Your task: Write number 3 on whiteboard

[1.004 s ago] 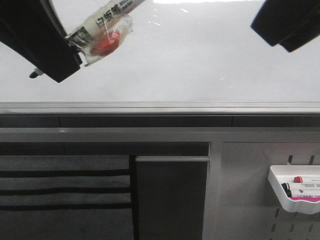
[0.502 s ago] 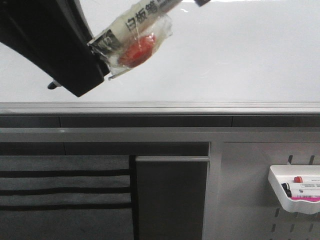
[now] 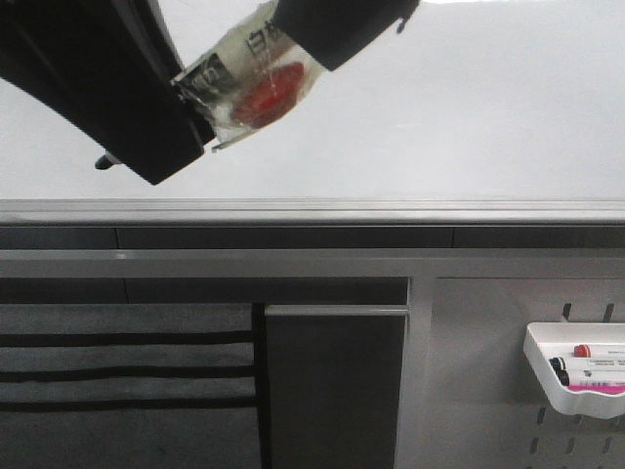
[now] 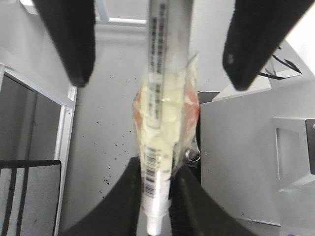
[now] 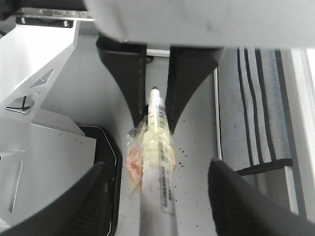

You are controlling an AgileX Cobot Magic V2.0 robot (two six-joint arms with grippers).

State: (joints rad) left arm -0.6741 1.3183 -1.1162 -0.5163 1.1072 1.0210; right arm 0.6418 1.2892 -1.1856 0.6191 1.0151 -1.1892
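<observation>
My left gripper (image 3: 186, 98) is shut on the writing end of a white marker (image 3: 244, 73) wrapped in clear plastic with a red patch. It holds the marker in front of the glossy whiteboard (image 3: 469, 117). My right gripper (image 3: 332, 39) stands open around the marker's other end. In the left wrist view the pen (image 4: 162, 123) runs from my shut left gripper (image 4: 158, 191) up between the right fingers (image 4: 78, 44). In the right wrist view my right gripper (image 5: 162, 206) straddles the marker (image 5: 152, 147) without touching it. The number 3 is out of view.
A grey metal rail (image 3: 391, 210) runs along the whiteboard's lower edge. Below it at the right hangs a white tray (image 3: 542, 366) with markers on a grey perforated panel (image 3: 488, 391). A dark striped cloth (image 3: 117, 371) lies at the lower left.
My left gripper carried the marker to the right, then held still. My right gripper came in from the upper right and now sits open around the marker's far end.
</observation>
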